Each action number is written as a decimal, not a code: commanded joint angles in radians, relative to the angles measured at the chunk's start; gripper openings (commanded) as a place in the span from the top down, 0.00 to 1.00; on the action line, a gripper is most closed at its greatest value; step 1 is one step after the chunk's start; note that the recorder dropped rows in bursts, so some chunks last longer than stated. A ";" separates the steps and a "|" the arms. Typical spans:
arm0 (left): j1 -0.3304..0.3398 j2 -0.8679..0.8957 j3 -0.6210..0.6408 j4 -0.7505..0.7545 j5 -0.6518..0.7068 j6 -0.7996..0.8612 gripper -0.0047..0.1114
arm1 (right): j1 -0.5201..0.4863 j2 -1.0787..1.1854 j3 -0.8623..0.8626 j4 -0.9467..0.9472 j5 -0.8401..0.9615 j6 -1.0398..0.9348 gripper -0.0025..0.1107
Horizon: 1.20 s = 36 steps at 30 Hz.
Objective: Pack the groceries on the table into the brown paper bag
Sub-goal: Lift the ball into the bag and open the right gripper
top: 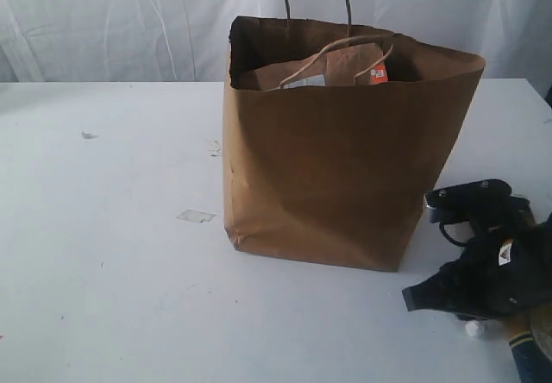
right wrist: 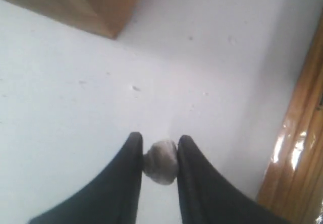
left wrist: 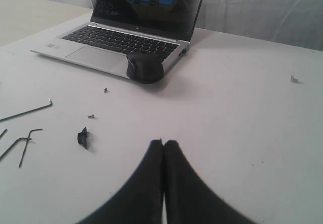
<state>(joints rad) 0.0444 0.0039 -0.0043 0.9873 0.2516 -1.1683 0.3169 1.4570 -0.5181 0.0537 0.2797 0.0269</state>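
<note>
The brown paper bag [top: 345, 167] stands upright in the middle of the white table [top: 103, 254], its corner [right wrist: 96, 2] also in the right wrist view. A brown labelled pouch [top: 341, 64] shows inside its mouth. My right gripper [top: 423, 298] is low over the table at the bag's right. In its wrist view, the right gripper [right wrist: 159, 139] has both fingers pressed on a small grey-white rounded thing [right wrist: 161, 161], possibly a bottle's white cap. A glossy golden packet [right wrist: 298, 148] lies beside it. My left gripper [left wrist: 164, 142] is shut and empty, out of the exterior view.
In the left wrist view an open laptop [left wrist: 136, 32], a black mouse [left wrist: 145, 67], hex keys [left wrist: 22, 143] and a small black scrap [left wrist: 83, 137] lie on the table. A yellowish and dark blue item [top: 530, 348] shows at the exterior view's lower right corner. White curtains hang behind.
</note>
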 commanded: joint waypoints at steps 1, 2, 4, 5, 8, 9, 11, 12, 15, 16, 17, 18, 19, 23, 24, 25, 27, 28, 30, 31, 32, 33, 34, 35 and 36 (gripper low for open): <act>-0.007 -0.004 0.004 0.016 0.002 -0.002 0.96 | 0.048 -0.149 0.007 0.013 0.018 0.004 0.98; -0.007 -0.004 0.004 0.016 0.002 -0.002 0.96 | 0.056 -0.192 0.007 0.020 0.018 0.004 0.98; -0.007 -0.004 0.004 0.016 0.002 -0.002 0.96 | 0.069 -0.287 0.007 0.025 0.032 0.004 0.98; -0.007 -0.004 0.004 0.016 0.002 -0.002 0.96 | 0.071 -0.328 0.007 0.027 0.040 0.004 0.98; -0.007 -0.004 0.004 0.016 0.002 -0.002 0.96 | 0.073 -0.501 0.000 0.095 0.078 0.004 0.98; -0.007 -0.004 0.004 0.016 0.002 -0.002 0.96 | 0.073 -0.561 -0.005 0.113 0.089 0.004 0.98; -0.007 -0.004 0.004 0.016 0.002 -0.002 0.96 | 0.073 -0.677 -0.019 0.117 0.080 0.004 0.98; -0.007 -0.004 0.004 0.016 0.002 -0.002 0.96 | 0.073 -0.719 -0.027 0.126 0.053 0.017 0.98; -0.007 -0.004 0.004 0.016 0.002 -0.002 0.96 | 0.072 -0.827 -0.071 0.129 -0.004 0.134 0.98; -0.007 -0.004 0.004 0.016 0.002 -0.002 0.96 | 0.072 -0.834 -0.101 0.129 0.015 0.169 0.98; -0.009 -0.004 0.004 0.016 0.002 -0.002 0.96 | 0.072 -0.834 -0.129 0.129 0.043 0.185 0.98; -0.009 -0.004 0.004 0.016 0.002 -0.002 0.96 | 0.072 -0.820 -0.170 0.129 0.090 0.186 0.98; -0.011 -0.004 0.004 0.016 0.002 -0.002 0.96 | 0.072 -0.791 -0.214 0.127 0.145 0.180 0.98; -0.011 -0.004 0.004 0.016 0.002 -0.002 0.96 | 0.072 -0.599 -0.427 0.126 0.398 0.058 0.98; -0.011 -0.004 0.004 0.016 0.002 -0.002 0.96 | 0.072 -0.536 -0.494 0.126 0.457 0.023 0.98; -0.014 -0.004 0.004 0.016 0.002 -0.002 0.96 | 0.072 -0.473 -0.558 0.126 0.500 -0.007 0.98; -0.018 -0.004 0.004 0.016 0.002 -0.002 0.96 | 0.072 -0.360 -0.679 0.106 0.547 -0.027 0.98; -0.018 -0.004 0.004 0.016 0.002 -0.002 0.96 | 0.070 -0.301 -0.733 0.094 0.565 -0.027 0.98; -0.018 -0.004 0.004 0.016 0.002 -0.002 0.96 | 0.070 -0.206 -0.816 0.081 0.602 -0.027 0.98; -0.018 -0.004 0.004 0.016 0.002 -0.002 0.96 | 0.070 -0.161 -0.853 0.081 0.614 -0.027 0.98; -0.018 -0.004 0.004 0.016 0.002 -0.002 0.96 | 0.070 -0.122 -0.883 0.081 0.621 -0.027 0.98; -0.018 -0.004 0.004 0.016 0.002 -0.002 0.96 | 0.070 -0.091 -0.902 0.081 0.621 -0.027 0.98; -0.018 -0.004 0.004 0.016 0.002 -0.002 0.96 | 0.070 -0.067 -0.920 0.079 0.621 -0.027 0.98; -0.018 -0.004 0.004 0.016 0.002 -0.002 0.96 | 0.070 -0.049 -0.930 0.072 0.617 -0.027 0.98; -0.018 -0.004 0.004 0.016 0.002 -0.002 0.96 | 0.070 -0.039 -0.937 0.065 0.614 -0.027 0.98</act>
<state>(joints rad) 0.0337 0.0039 -0.0043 0.9873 0.2516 -1.1683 0.3891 1.3807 -1.4247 0.1396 0.8847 0.0139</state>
